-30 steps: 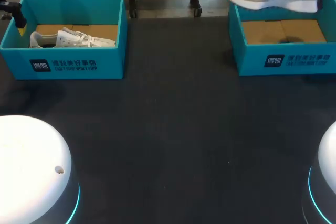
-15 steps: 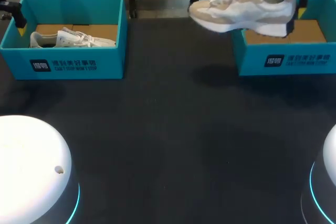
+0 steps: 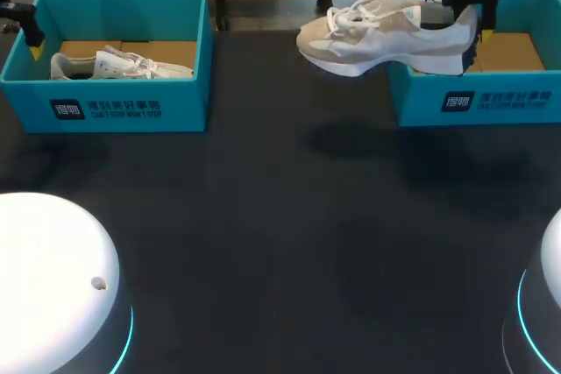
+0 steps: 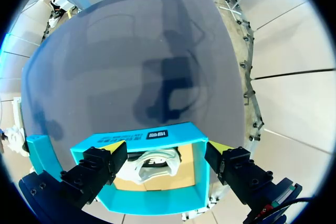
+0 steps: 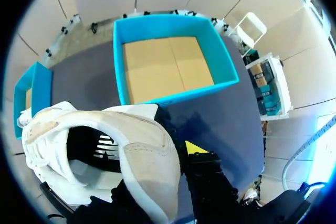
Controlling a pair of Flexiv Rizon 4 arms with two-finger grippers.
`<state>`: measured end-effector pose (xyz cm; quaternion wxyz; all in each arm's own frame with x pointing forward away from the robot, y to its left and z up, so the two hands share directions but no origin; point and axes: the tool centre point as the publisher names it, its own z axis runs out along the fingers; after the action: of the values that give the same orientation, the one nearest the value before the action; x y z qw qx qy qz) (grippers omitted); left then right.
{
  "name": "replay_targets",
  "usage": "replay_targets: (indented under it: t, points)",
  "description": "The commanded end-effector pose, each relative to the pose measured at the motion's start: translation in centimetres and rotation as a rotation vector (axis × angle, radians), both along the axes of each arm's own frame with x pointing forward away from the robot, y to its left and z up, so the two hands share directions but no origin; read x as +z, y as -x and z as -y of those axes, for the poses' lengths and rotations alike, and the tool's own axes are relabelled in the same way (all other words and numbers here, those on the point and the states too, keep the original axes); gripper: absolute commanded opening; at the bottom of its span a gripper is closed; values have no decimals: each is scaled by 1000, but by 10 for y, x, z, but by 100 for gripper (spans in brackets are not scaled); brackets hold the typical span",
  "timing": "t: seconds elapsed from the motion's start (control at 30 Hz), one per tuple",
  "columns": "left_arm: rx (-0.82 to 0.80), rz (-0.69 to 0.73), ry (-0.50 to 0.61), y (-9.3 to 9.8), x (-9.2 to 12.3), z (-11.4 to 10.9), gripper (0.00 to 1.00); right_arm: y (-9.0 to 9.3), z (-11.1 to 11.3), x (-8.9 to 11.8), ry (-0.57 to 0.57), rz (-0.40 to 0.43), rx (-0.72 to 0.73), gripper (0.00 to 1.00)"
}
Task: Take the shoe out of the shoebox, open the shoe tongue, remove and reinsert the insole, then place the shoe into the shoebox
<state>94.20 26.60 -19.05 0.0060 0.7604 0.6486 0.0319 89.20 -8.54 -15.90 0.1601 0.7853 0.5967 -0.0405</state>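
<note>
A white and beige shoe (image 3: 372, 35) hangs in the air over the left wall of the right teal shoebox (image 3: 478, 98), toe pointing left. My right gripper (image 3: 467, 31) is shut on its heel. In the right wrist view the heel collar (image 5: 137, 145) sits between the fingers, one yellow tip (image 5: 195, 147) showing, with the box (image 5: 173, 30) ahead and only its cardboard floor inside. My left gripper (image 4: 165, 162) stands open above the left teal shoebox (image 4: 149, 136), where another white shoe (image 4: 154, 163) lies. In the head view that gripper (image 3: 24, 28) is at the box's far left edge.
The left shoebox (image 3: 110, 107) with its white shoe (image 3: 118, 65) stands at the back left. The dark table (image 3: 280, 216) stretches between and in front of the two boxes. Both arm bases show at the near corners.
My right gripper has carried the shoe leftward, from above the right box's back out over its left wall. The left arm has not moved.
</note>
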Motion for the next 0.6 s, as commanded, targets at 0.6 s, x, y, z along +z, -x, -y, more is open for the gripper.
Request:
replay_targets:
  t: [0.6]
  points:
    - [-1, 4, -3, 2, 0, 0, 100, 33, -29, -63, -19, 103, 66, 0]
